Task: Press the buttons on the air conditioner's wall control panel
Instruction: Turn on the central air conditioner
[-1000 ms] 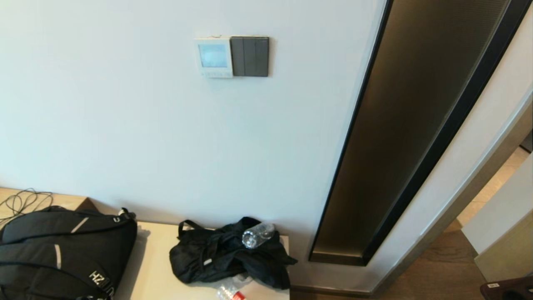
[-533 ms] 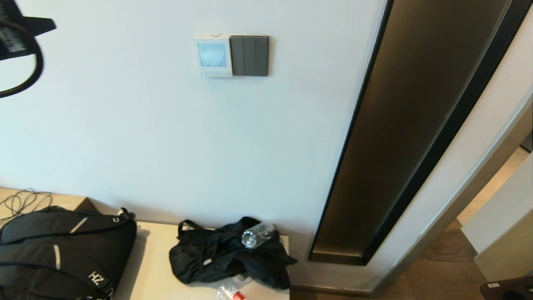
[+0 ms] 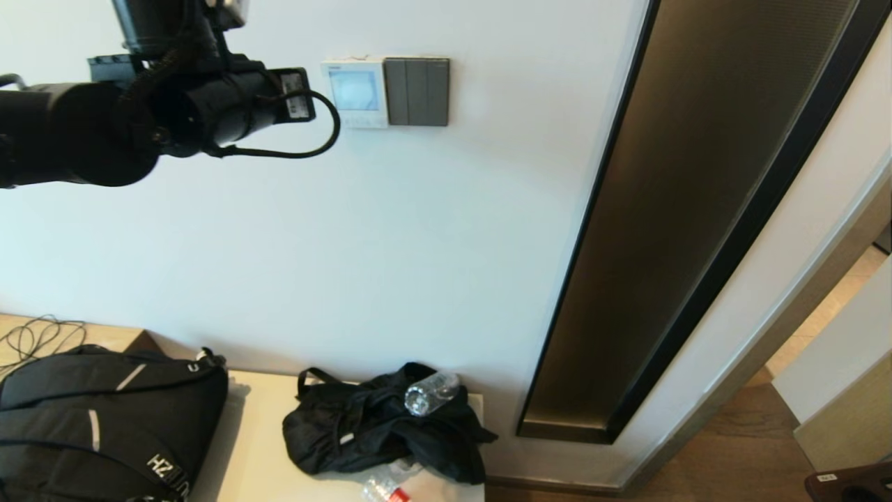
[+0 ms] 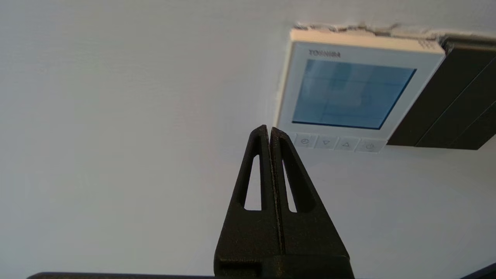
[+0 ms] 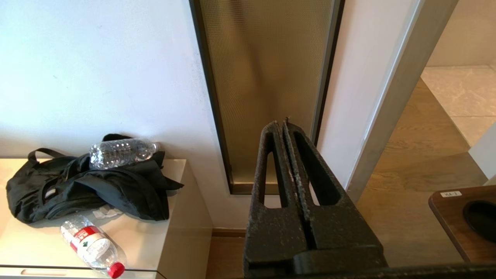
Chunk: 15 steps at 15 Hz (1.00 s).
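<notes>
The air conditioner's wall control panel (image 3: 355, 93) is a small white square with a pale blue screen, high on the white wall. In the left wrist view the panel (image 4: 350, 95) has a row of small white buttons (image 4: 335, 143) under the screen. My left arm (image 3: 209, 104) reaches in from the left at panel height. My left gripper (image 4: 269, 130) is shut and empty, its tips just beside the left end of the button row. I cannot tell whether it touches the wall. My right gripper (image 5: 282, 124) is shut and empty, low down, away from the panel.
A dark grey three-switch plate (image 3: 418, 92) adjoins the panel's right side. A tall dark glass strip (image 3: 697, 209) runs down the wall to the right. Below, a cabinet top (image 3: 258, 446) carries a black backpack (image 3: 97, 418), a black bag (image 3: 376, 429) and a bottle (image 3: 431, 392).
My left arm has come into the head view from the upper left and swung right, up to the panel. Nothing else has moved.
</notes>
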{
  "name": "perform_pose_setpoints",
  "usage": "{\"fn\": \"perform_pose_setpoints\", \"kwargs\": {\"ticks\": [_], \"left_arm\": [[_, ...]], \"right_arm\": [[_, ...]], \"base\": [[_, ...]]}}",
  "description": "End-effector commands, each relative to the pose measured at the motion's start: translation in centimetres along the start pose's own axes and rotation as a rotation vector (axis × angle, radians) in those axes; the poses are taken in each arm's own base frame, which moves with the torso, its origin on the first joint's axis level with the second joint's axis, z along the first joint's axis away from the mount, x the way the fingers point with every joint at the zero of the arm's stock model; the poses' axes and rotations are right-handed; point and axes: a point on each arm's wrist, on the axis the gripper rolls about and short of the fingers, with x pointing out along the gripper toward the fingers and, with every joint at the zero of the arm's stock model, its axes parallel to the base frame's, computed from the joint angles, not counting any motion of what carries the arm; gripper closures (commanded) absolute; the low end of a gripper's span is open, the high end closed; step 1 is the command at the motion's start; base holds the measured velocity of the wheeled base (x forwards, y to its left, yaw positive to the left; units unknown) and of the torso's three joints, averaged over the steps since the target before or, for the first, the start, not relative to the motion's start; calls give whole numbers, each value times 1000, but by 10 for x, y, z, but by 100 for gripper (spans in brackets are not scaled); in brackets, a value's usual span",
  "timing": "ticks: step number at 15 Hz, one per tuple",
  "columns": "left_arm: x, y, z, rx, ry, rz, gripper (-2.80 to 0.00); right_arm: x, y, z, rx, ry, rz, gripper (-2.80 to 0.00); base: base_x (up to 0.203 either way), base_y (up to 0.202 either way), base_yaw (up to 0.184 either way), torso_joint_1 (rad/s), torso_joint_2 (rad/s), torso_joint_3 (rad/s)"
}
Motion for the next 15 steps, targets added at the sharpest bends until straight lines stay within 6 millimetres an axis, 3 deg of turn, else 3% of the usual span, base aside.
{"fn": "perform_pose_setpoints", "kwargs": {"ticks": [1,4,11,15], "left_arm": [[29,-18,-33,8,62,-27,0],[27,-37,-38,3,49,-69,0],[18,-60,-36,-2,43,-121,0],[23,-65,-39,-1,47,-128,0]], "right_arm": [[0,0,0,0,0,1,0],[0,0,0,0,0,0,0],[0,0,0,0,-1,2,0],[0,0,0,0,0,0,0]], "base": [[0,0,0,0,0,0],[0,0,0,0,0,0],[0,0,0,0,0,0],[0,0,0,0,0,0]]}}
